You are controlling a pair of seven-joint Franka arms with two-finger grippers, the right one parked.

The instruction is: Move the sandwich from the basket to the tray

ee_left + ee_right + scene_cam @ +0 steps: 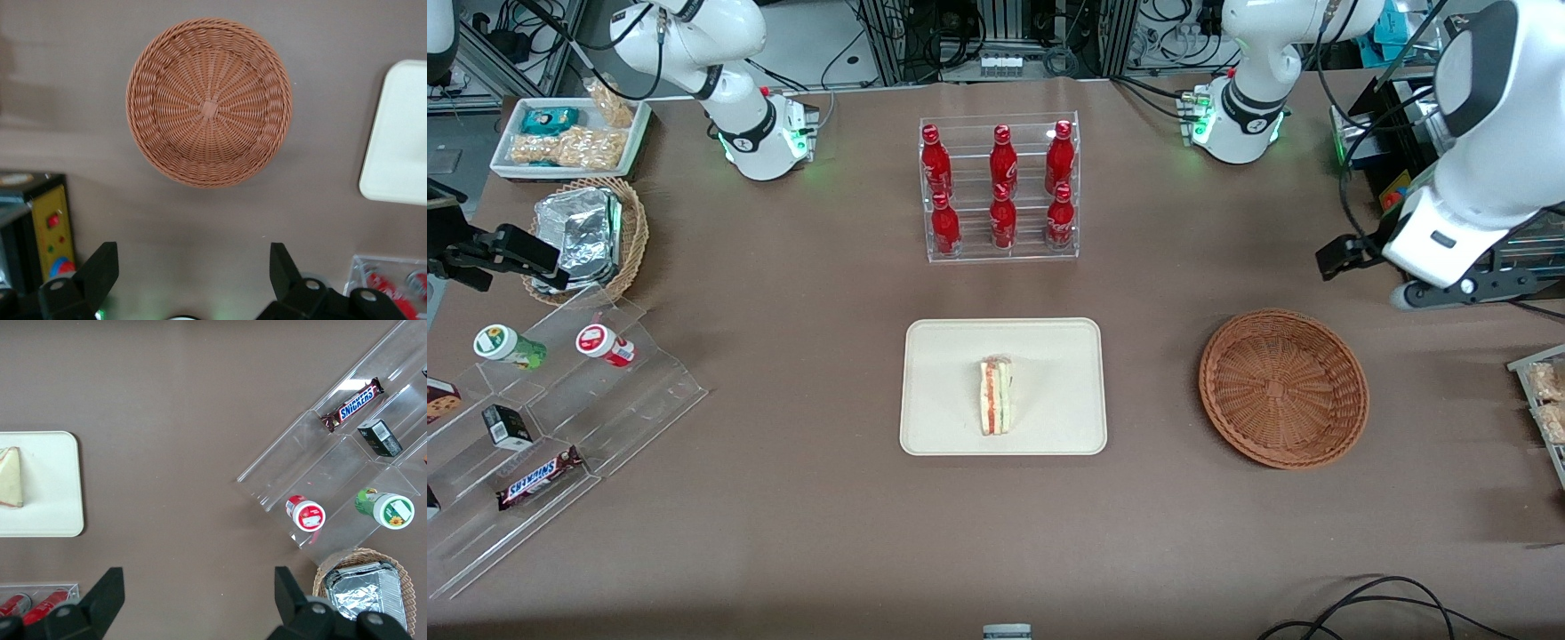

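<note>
The sandwich (996, 396), a white bread wedge with red-orange and green layers, lies on the cream tray (1049, 356) in the middle of the table. One end of it also shows in the right wrist view (10, 478). The reddish-brown wicker basket (1283, 387) sits beside the tray toward the working arm's end and holds nothing (209, 102). My gripper (193, 267) hangs open and empty above the table, beside the basket and farther from the front camera than it (1343, 256). A corner of the tray (400, 133) shows in the left wrist view.
A clear rack of red bottles (1000, 187) stands farther back than the tray. Toward the parked arm's end are a stepped acrylic shelf with snacks (543, 418), a paler basket with foil packs (587, 236) and a white snack tray (569, 133). A black button box (47, 233) sits near my gripper.
</note>
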